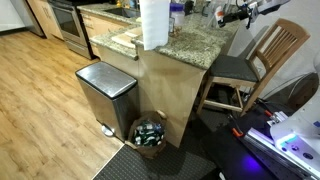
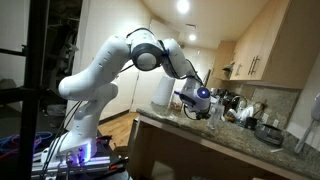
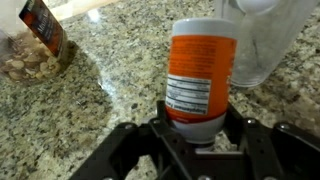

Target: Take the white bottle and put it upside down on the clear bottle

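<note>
Speckled granite bench (image 3: 90, 110): carries clear bottle and jar.
White robot arm (image 2: 110, 65): reaches over bench.
Black claw (image 3: 197, 128): pinching white plastic bottle with orange label (image 3: 200, 65) at one end.
Clear plastic bottle (image 3: 262, 50): just beside held bottle.
Clear jar of nuts (image 3: 28, 45): on bench, well apart.

A granite surface (image 1: 195, 45) carries a tall paper towel roll (image 1: 153, 22). Against its wooden side stands a steel bin (image 1: 105, 92), and just beside that, on the dark floor (image 1: 40, 100) mat, a basket (image 1: 150, 133) of bottles. A wooden chair (image 1: 262, 55) is drawn up to the surface. In the wrist view a jar (image 3: 35, 45), apparently of nuts, rests on the granite.
</note>
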Motion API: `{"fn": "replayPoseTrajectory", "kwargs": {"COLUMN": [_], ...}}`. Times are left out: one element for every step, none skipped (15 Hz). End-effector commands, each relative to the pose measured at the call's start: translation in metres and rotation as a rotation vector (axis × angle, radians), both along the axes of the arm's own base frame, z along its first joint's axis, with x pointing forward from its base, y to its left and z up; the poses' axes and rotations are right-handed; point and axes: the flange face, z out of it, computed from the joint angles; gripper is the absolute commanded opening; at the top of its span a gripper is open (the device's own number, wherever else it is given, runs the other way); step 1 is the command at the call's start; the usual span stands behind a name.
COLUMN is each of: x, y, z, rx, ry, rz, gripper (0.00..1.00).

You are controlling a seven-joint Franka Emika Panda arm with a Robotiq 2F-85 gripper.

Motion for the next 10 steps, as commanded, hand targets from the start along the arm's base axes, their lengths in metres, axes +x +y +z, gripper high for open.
{"fn": "replayPoseTrajectory", "kwargs": {"x": [-0.015, -0.014, -0.007, -0.001, 0.005, 0.009, 0.012, 0.014, 0.016, 0.017], "y": [0.008, 0.009, 0.009, 0.008, 0.009, 0.012, 0.015, 0.018, 0.019, 0.022], "z": [0.008, 0.008, 0.010, 0.014, 0.018, 0.019, 0.020, 0.019, 0.018, 0.016], "rx": [-0.062, -0.063, -0.054, -0.056, -0.060, -0.064, -0.057, -0.057, -0.049, -0.035], "ry": [0.102, 0.097, 0.048, -0.002, -0.050, -0.081, -0.104, -0.129, -0.153, -0.178], "rz": [-0.070, -0.061, -0.029, 0.009, 0.053, 0.102, 0.148, 0.191, 0.231, 0.268], "gripper": [0.25, 0.25, 0.25, 0.25, 0.25, 0.25, 0.25, 0.25, 0.25, 0.25]}}
